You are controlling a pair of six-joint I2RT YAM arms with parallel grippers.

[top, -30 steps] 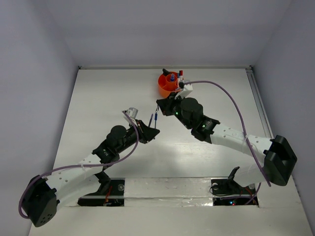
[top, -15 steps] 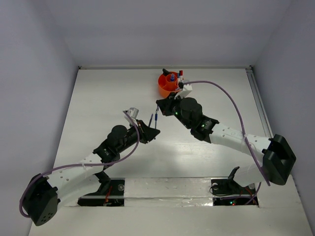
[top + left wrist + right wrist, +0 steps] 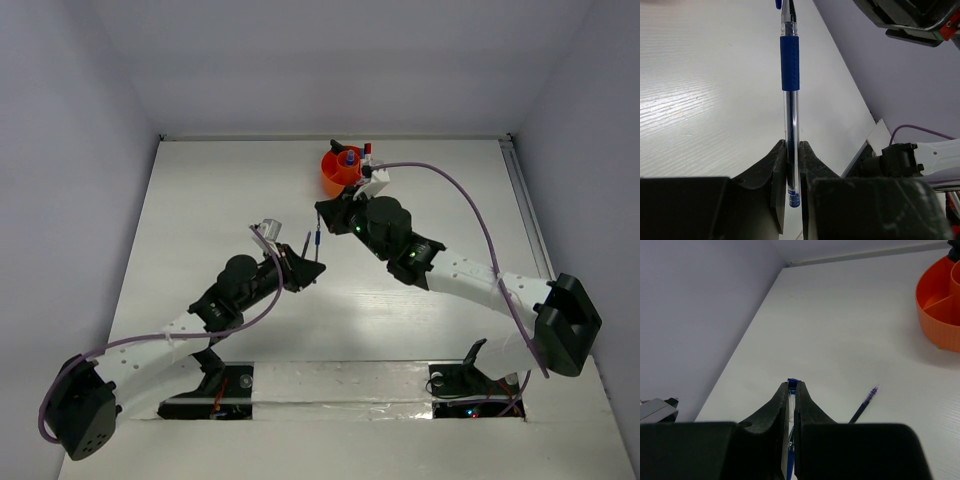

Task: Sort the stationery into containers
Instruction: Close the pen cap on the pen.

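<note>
Worktop [image 3: 220,200] is matte white with a faint lengthwise grain, boxed in by plain pale lilac walls [image 3: 350,60] on three sides. The arms are white shells with black joints, and a purple cable [image 3: 470,215] loops off the right one. Orange tub [image 3: 335,182] sits near the far edge, centre-right: round, low, smooth plastic outer wall, divider walls inside. A blue-capped item [image 3: 350,157] and a red-tipped marker [image 3: 368,148] stand in it. Left tool [image 3: 792,146] is pinched on the tail end of a blue pen [image 3: 790,100], which has a clear barrel, a dark blue rubber grip and ink visible inside. The pen is held off the worktop mid-table, pointing out towards the right tool [image 3: 792,385]. The right tool is just short of the tub, fingers pressed together on a thin blue piece [image 3: 792,382] that peeks out at the tips; can't tell what it is. The right wrist view also shows a slim dark pen end [image 3: 866,402] with a violet-blue tip, low right of the fingers. Can't tell if that's the same pen or whether it touches the surface.
</note>
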